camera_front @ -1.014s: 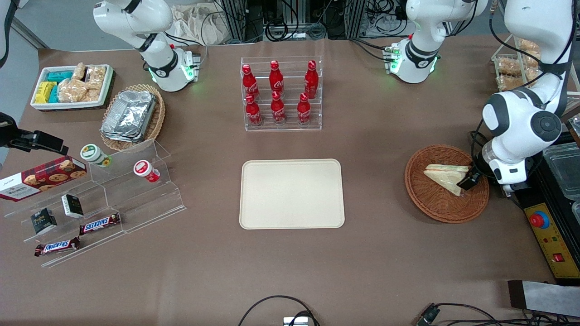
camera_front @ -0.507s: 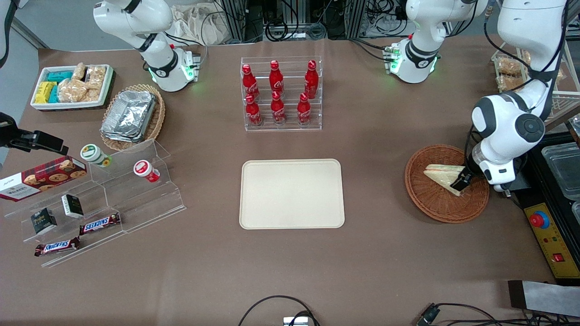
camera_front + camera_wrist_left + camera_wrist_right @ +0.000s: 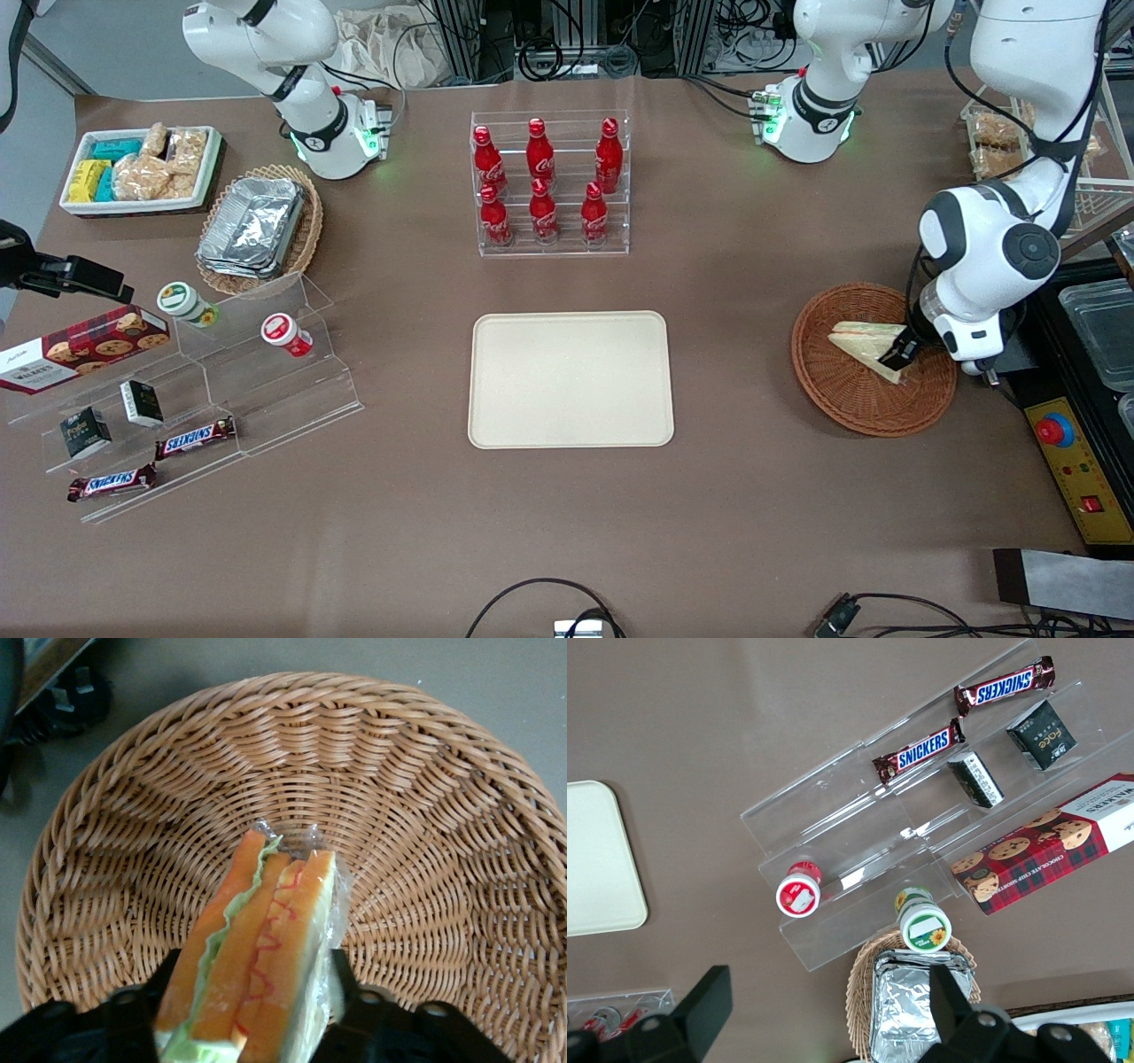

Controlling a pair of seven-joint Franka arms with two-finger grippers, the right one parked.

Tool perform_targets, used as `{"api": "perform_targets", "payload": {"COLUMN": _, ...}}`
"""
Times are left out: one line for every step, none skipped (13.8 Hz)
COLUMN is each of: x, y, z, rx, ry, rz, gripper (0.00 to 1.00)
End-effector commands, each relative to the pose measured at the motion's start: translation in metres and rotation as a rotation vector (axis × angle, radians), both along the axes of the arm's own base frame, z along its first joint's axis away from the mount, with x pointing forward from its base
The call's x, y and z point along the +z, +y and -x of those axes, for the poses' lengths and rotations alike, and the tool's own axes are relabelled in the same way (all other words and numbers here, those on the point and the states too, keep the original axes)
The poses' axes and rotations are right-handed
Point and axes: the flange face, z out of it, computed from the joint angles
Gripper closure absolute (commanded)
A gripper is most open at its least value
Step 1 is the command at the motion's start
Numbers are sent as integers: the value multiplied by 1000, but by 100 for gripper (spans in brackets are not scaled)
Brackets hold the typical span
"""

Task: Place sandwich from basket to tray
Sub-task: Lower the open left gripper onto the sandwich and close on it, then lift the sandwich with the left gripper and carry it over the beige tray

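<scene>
The sandwich [image 3: 864,345], a pale wedge in clear wrap, lies in the round reddish-brown wicker basket [image 3: 842,399] toward the working arm's end of the table. My gripper [image 3: 897,356] is down in the basket at the wedge's corner nearest the arm. In the left wrist view the sandwich [image 3: 257,921] shows its orange and green cut edge, and the black fingers [image 3: 344,979] press against both of its sides; the gripper [image 3: 255,973] is shut on it above the basket weave [image 3: 399,815]. The cream tray [image 3: 570,379] lies bare at the table's middle, apart from the basket.
A clear rack of red bottles [image 3: 551,182] stands farther from the front camera than the tray. Toward the parked arm's end are an acrylic stand of snacks [image 3: 177,390], a lighter basket with foil containers [image 3: 257,229] and a white bin [image 3: 140,170]. A control box with a red button [image 3: 1056,431] sits beside the basket.
My gripper came down onto the sandwich's corner, then stayed there. The sandwich has not left the basket.
</scene>
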Motion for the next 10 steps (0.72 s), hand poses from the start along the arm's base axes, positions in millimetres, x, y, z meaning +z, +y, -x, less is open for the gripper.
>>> {"api": "perform_targets", "payload": {"x": 4, "y": -2, "z": 2, "rx": -18, "ry": -16, "rz": -4, "gripper": 78}}
{"api": "perform_targets", "payload": {"x": 5, "y": -2, "z": 3, "rx": -45, "ry": -7, "rz": -3, "gripper": 78}}
{"api": "perform_targets", "payload": {"x": 9, "y": -1, "z": 3, "rx": -61, "ry": -5, "rz": -3, "gripper": 78}}
{"api": "perform_targets", "payload": {"x": 13, "y": 0, "z": 3, "rx": -76, "ry": 1, "rz": -2, "gripper": 78}}
{"api": "perform_targets", "payload": {"x": 21, "y": 0, "z": 3, "rx": -95, "ry": 5, "rz": 0, "gripper": 78}}
{"api": "perform_targets", "payload": {"x": 31, "y": 0, "z": 2, "rx": -116, "ry": 8, "rz": 1, "gripper": 78}}
{"api": "perform_targets", "payload": {"x": 41, "y": -2, "z": 1, "rx": -142, "ry": 5, "rz": 0, "gripper": 78}}
{"api": "perform_targets", "payload": {"x": 52, "y": -3, "z": 0, "rx": -168, "ry": -4, "rz": 0, "gripper": 78}}
{"api": "perform_targets", "payload": {"x": 63, "y": -3, "z": -2, "rx": -201, "ry": -8, "rz": 0, "gripper": 78}}
{"api": "perform_targets", "payload": {"x": 75, "y": -5, "z": -3, "rx": -245, "ry": -6, "rz": 0, "gripper": 78}}
